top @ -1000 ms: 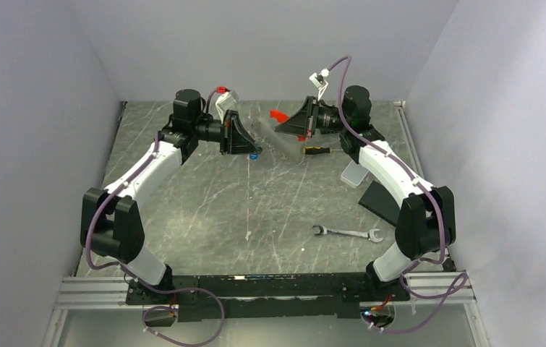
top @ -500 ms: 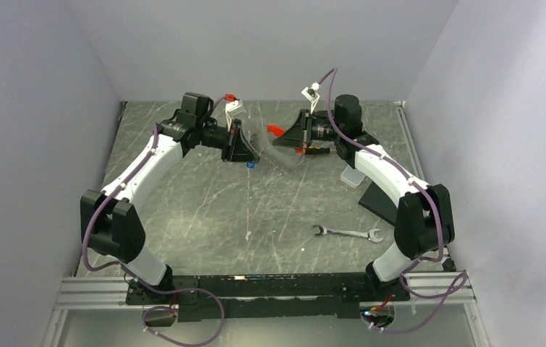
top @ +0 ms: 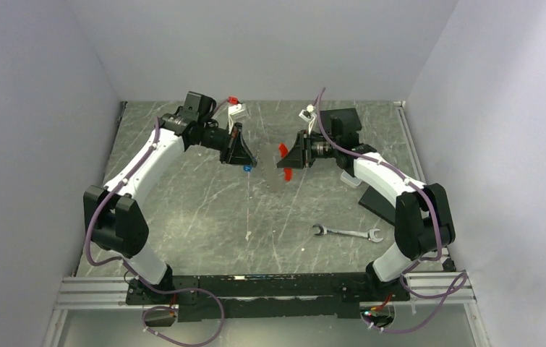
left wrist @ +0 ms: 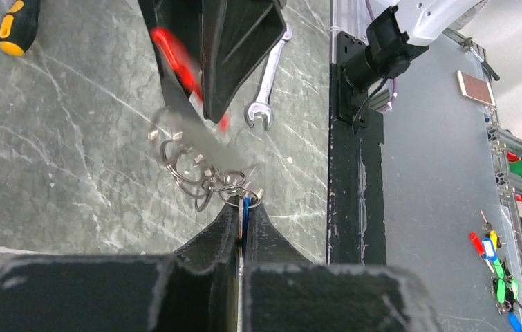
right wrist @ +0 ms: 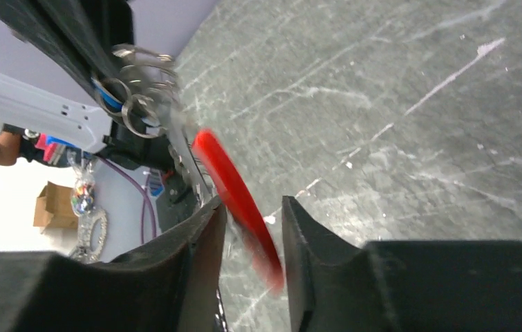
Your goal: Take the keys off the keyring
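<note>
Hanging above the counter [top: 205, 210] between the two arms, the keyring [left wrist: 183, 158] shows as a cluster of thin silvery loops linked one through another. In the top view it is only a pale smear of motion blur [top: 273, 173].

At one end of the cluster the blue-headed key [left wrist: 245, 207] is pinched edge-on. The left jaws are clenched on it, and their black fingers [left wrist: 209, 238] meet with no gap beyond the key's thickness. From above, the same key appears as a blue dot [top: 246, 168] just under the left fingertips.

At the other end, the red tag [right wrist: 234, 200] runs slantwise between the right fingers [right wrist: 199, 249]. The right jaws are drawn in around the tag and grasp the keyring by it, though the tag is streaked with blur. In the left wrist view it is a red smear [left wrist: 171, 59] at the edge of the right arm's black jaws.

Small silvery pieces sit among the loops, but the blur makes it impossible to tell which of them are keys.

The two sets of jaws face each other, near but apart, over the far middle of the counter.

A silver wrench [top: 346, 233] lies flat on the counter, well apart from the keyring and nearer the right arm's base. A yellow-and-black screwdriver handle [left wrist: 19, 24] lies at the corner of the left wrist view.
</note>
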